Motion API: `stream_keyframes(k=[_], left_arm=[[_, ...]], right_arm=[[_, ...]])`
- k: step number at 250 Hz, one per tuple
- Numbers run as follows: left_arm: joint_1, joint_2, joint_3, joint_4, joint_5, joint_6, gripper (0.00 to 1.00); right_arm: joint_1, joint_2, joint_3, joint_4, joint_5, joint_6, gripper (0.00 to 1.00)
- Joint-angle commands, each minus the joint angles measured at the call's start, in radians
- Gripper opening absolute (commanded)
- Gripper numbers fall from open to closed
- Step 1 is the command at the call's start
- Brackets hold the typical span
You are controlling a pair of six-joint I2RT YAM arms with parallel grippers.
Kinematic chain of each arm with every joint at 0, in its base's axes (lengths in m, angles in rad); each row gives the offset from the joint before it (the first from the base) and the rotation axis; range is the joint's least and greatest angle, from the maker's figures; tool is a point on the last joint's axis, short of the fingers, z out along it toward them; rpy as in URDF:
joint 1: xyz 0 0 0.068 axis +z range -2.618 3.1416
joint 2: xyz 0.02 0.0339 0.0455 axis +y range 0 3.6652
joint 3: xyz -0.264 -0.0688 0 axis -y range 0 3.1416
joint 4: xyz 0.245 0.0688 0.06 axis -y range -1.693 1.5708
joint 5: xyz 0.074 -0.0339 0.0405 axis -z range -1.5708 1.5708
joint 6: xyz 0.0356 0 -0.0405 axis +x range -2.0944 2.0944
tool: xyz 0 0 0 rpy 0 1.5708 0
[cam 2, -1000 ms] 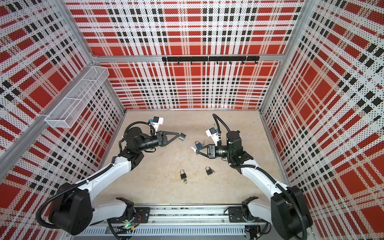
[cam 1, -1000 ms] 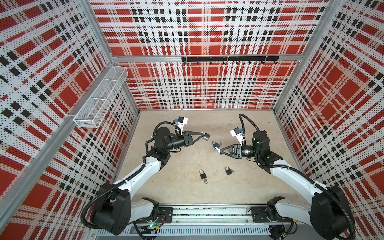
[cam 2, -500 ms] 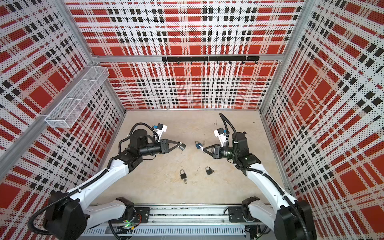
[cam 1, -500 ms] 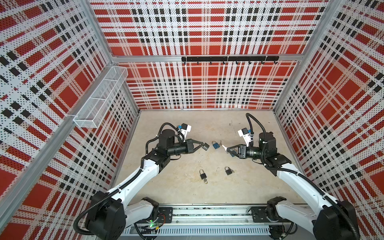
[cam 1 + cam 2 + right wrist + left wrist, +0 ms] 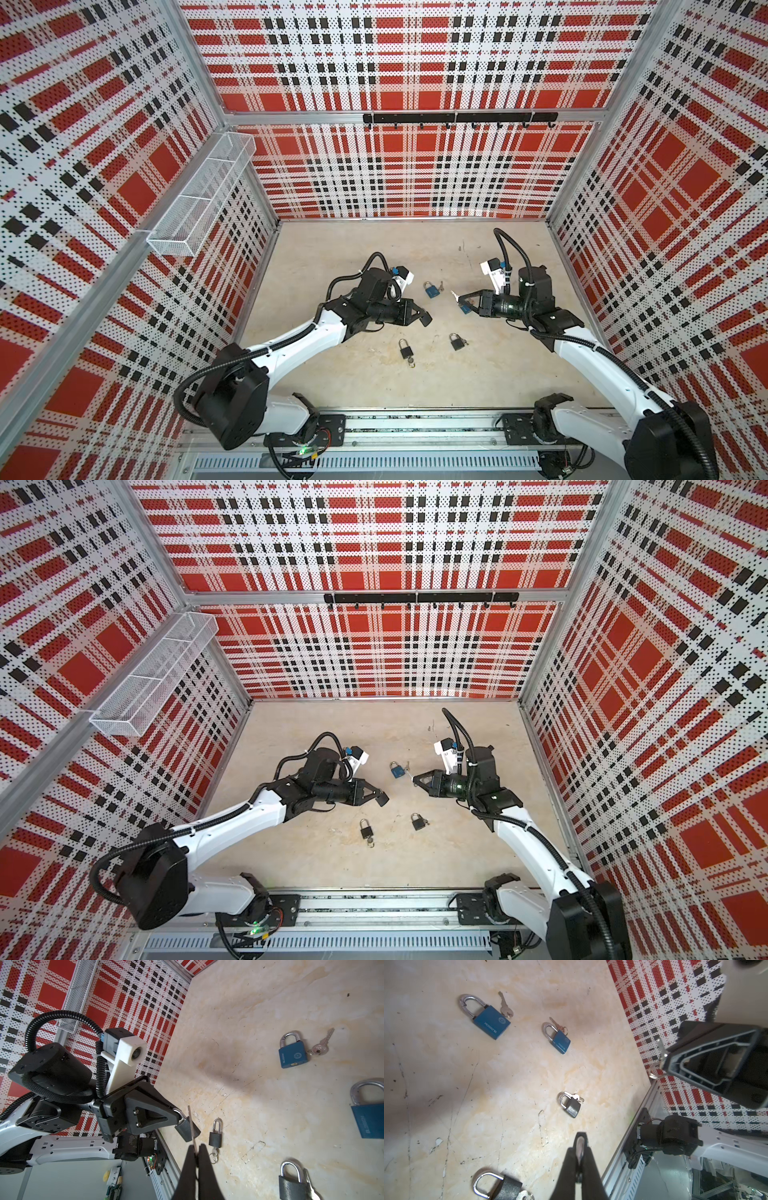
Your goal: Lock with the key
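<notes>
Left wrist view shows four padlocks lying on the floor (image 5: 446, 1084), two blue and two dark grey, each with a key lying by it. The larger blue padlock (image 5: 488, 1020) serves as marker. In a top view the smaller blue padlock (image 5: 464, 308) lies near it on the right arm's side, half hidden under that arm's tool. The first dark padlock (image 5: 405, 351) and the second dark padlock (image 5: 457, 341) lie on its robot side, further off.

A fifth padlock (image 5: 187, 1130), dark grey, hangs by its shackle from the left gripper (image 5: 177, 1114), whose jaws are clamped on that shackle. It hangs close to the marker, on its robot side.

The right gripper (image 5: 663, 1064) is pinched tight on one silver key (image 5: 661, 1049) with a ring dangling. The key sits just to the marker's right-arm side, and its blade points toward the back left. In both top views the two are apart.
</notes>
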Motion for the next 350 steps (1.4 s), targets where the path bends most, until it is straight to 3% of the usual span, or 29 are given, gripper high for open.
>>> stream_keyframes(k=[1, 112, 200, 318, 337, 350], left_arm=[[-0.009, 0.037, 0.045, 0.033, -0.020, 0.020, 0.00], [-0.026, 0.215, 0.081, 0.106, -0.007, -0.007, 0.00], [-0.031, 0.361, 0.129, 0.161, -0.037, -0.026, 0.00], [-0.029, 0.449, 0.149, 0.167, -0.066, -0.024, 0.00], [-0.028, 0.451, 0.147, 0.167, -0.073, -0.024, 0.19], [-0.025, 0.449, 0.144, 0.167, -0.078, -0.023, 0.27]], right_arm=[[-0.002, -0.027, -0.006, -0.030, 0.037, -0.052, 0.00], [0.019, -0.046, -0.077, -0.049, 0.122, -0.060, 0.00], [0.105, 0.013, -0.106, -0.025, 0.227, -0.059, 0.00], [0.134, 0.081, -0.093, 0.011, 0.244, -0.051, 0.00], [0.137, 0.081, -0.090, 0.008, 0.246, -0.052, 0.00], [0.138, 0.082, -0.088, 0.007, 0.245, -0.055, 0.00]])
